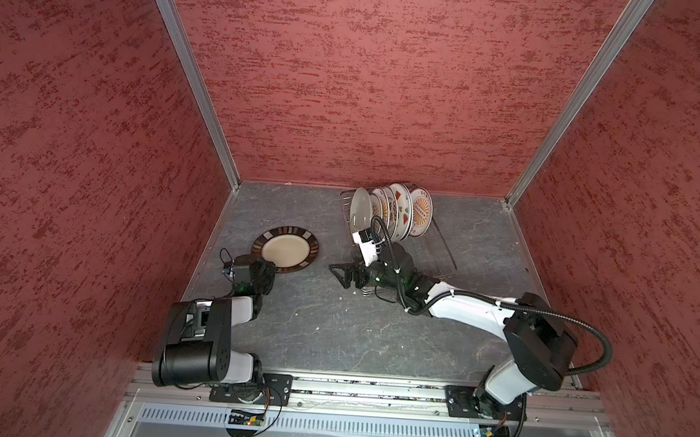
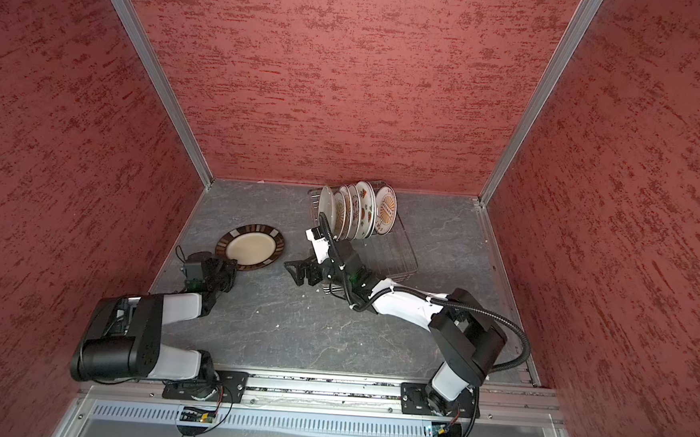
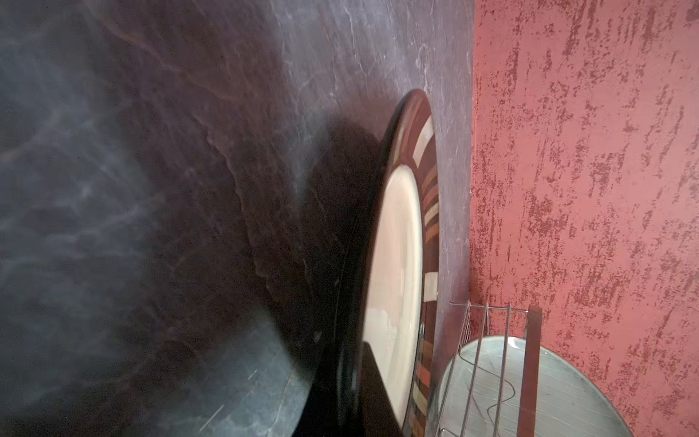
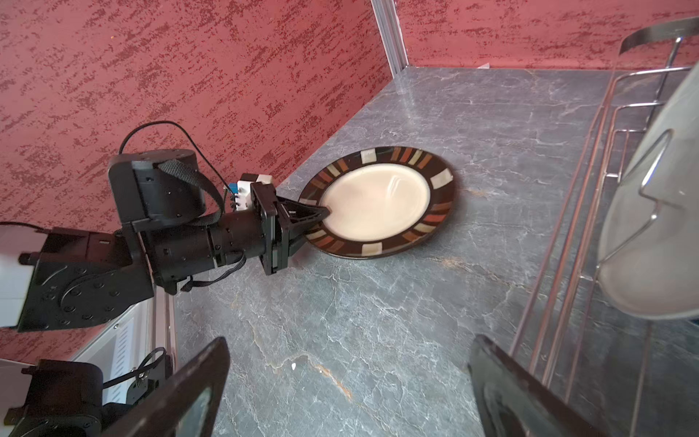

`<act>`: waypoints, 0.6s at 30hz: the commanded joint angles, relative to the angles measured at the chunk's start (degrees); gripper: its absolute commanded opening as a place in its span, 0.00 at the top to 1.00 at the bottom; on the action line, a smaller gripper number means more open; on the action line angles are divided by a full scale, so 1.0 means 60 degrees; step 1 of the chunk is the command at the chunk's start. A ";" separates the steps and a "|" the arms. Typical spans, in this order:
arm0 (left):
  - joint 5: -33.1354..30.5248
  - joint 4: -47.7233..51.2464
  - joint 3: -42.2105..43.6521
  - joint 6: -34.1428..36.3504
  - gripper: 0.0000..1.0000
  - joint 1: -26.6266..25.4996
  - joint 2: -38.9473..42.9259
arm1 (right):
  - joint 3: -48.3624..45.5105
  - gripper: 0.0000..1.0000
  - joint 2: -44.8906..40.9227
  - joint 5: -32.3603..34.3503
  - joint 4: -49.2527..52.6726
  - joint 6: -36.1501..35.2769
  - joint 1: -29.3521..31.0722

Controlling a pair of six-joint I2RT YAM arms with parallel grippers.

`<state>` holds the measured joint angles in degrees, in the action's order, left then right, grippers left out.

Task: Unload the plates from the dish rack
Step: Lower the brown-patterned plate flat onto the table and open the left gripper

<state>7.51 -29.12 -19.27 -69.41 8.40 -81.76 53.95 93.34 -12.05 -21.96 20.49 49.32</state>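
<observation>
On the left of my screen, the left gripper (image 1: 269, 266) is clamped narrow on the near rim of the striped plate (image 1: 286, 249), one finger (image 4: 302, 213) lying over the dark rim and reaching the cream centre. That plate sits face up on the grey stone-patterned table (image 1: 333, 331), out of the rack and close to the left red wall (image 1: 93, 170); I cannot tell whether its gripped edge is lifted off the surface

Near the middle, the right gripper (image 1: 338, 274) points toward the left, its jaws spread wide and holding nothing. It is above bare table between the striped plate and the dish rack (image 1: 442, 250), just beside the rack's near left corner

To the right, the silver wire rack lies on the table and runs back to the rear wall. The remaining plates (image 1: 390, 209) stand on edge in a close row at its far end, with a plain white plate (image 1: 360, 207) leftmost and an orange sunburst plate (image 1: 420, 211) rightmost
</observation>
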 commanded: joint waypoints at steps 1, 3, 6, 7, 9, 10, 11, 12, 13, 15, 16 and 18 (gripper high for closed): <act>-0.0011 -0.1415 -0.0557 -0.0152 0.88 0.0057 -0.0270 | 0.0345 0.01 0.0067 -0.0132 0.0055 -0.0182 0.0042; 0.0069 -0.1504 -0.0719 -0.0125 0.85 0.0063 -0.0587 | 0.0369 0.01 0.0088 -0.0116 0.0056 -0.0179 0.0042; 0.0052 -0.1715 -0.0846 -0.0121 0.82 0.0064 -0.1018 | 0.0432 0.01 0.0146 -0.0043 0.0070 -0.0156 0.0044; 0.0004 -0.1786 -0.0874 -0.0135 0.81 0.0050 -0.1131 | 0.0438 0.01 0.0168 -0.0031 0.0070 -0.0156 0.0042; 0.0070 -0.1770 -0.1075 -0.0057 0.79 0.0035 -0.1373 | 0.0483 0.01 0.0220 -0.0027 0.0085 -0.0141 0.0042; 0.0158 -0.1598 -0.1227 -0.0020 0.78 0.0023 -0.1487 | 0.0497 0.01 0.0234 -0.0027 0.0085 -0.0136 0.0042; 0.0247 -0.1530 -0.1324 -0.0053 0.78 0.0010 -0.1620 | 0.0514 0.01 0.0253 -0.0027 0.0099 -0.0119 0.0044; 0.0306 -0.1760 -0.1295 -0.0097 0.78 -0.0015 -0.1752 | 0.0531 0.01 0.0272 -0.0048 0.0100 -0.0119 0.0049; 0.0302 -0.1951 -0.1272 -0.0132 0.77 -0.0035 -0.1850 | 0.0541 0.01 0.0280 -0.0047 0.0100 -0.0119 0.0042; 0.0149 -0.1850 -0.1360 -0.0131 0.75 -0.0066 -0.1965 | 0.0546 0.01 0.0296 -0.0042 0.0085 -0.0119 0.0042; 0.0051 -0.1703 -0.1454 -0.0072 0.73 -0.0080 -0.2026 | 0.0565 0.01 0.0313 -0.0024 0.0101 -0.0127 0.0049; -0.0013 -0.1595 -0.1594 -0.0027 0.72 -0.0082 -0.2182 | 0.0573 0.01 0.0322 -0.0001 0.0128 -0.0130 0.0042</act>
<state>7.77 -35.79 -26.46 -70.06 8.12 -93.97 55.48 94.63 -12.05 -21.08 20.51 49.32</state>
